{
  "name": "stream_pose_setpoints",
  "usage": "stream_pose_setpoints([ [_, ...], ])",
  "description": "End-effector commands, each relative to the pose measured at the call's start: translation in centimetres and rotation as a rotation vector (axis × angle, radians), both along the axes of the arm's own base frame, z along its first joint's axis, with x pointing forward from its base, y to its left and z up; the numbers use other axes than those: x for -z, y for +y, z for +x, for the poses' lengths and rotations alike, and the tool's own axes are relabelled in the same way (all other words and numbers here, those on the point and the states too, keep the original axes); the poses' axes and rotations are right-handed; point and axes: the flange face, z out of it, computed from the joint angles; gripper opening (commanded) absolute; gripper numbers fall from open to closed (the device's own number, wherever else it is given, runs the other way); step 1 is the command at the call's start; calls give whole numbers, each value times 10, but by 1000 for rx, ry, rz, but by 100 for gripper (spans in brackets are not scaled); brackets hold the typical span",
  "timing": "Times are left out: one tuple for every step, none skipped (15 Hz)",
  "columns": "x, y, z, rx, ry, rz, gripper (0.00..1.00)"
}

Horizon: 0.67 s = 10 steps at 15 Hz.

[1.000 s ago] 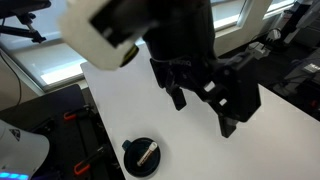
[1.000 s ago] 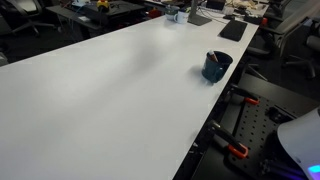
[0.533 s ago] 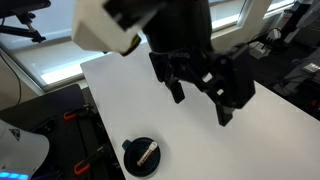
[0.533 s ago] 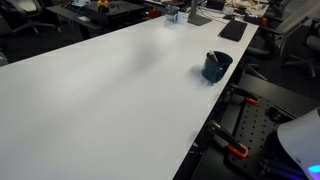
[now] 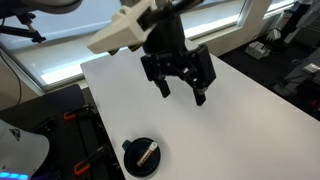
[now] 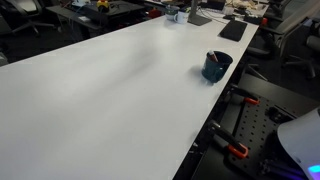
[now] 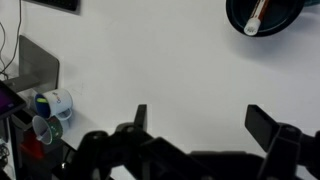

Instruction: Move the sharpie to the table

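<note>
The sharpie (image 5: 146,154) is a thin reddish-tan marker lying inside the round black mug (image 5: 141,156) near the front edge of the white table (image 5: 240,130). In the wrist view the sharpie (image 7: 257,14) leans in the mug (image 7: 262,16) at the top right. In an exterior view the mug (image 6: 215,66) stands by the table's (image 6: 110,100) right edge; the sharpie's top shows there. My gripper (image 5: 182,88) is open and empty, high above the table's middle, well apart from the mug. Its fingers frame bare table in the wrist view (image 7: 200,118).
Small cups and mugs (image 7: 48,108) sit by a grey panel at the table's far edge in the wrist view. Black stands with orange clamps (image 6: 235,150) stand beside the table. Clutter (image 6: 185,14) lies at the table's far end.
My gripper has moved away from the camera toward the table's far side and down, shrinking in the exterior view. The mug and sharpie have not moved.
</note>
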Motion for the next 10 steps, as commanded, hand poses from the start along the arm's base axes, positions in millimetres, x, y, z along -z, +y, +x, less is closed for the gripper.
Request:
stream_pose_setpoints([
  [34,-1,-3,22,97,-13,100],
  [43,-4,-4,31,126,-4,100],
  [50,-7,-6,40,154,10,100],
  [56,-9,-6,47,174,21,100],
  [62,-13,-8,59,199,41,100],
  [68,-16,-10,73,225,62,100],
  [71,-21,-12,91,254,96,100],
  [75,-24,-13,111,281,127,100],
  [77,-29,-15,128,313,166,100],
  [79,-33,-16,148,338,197,100],
])
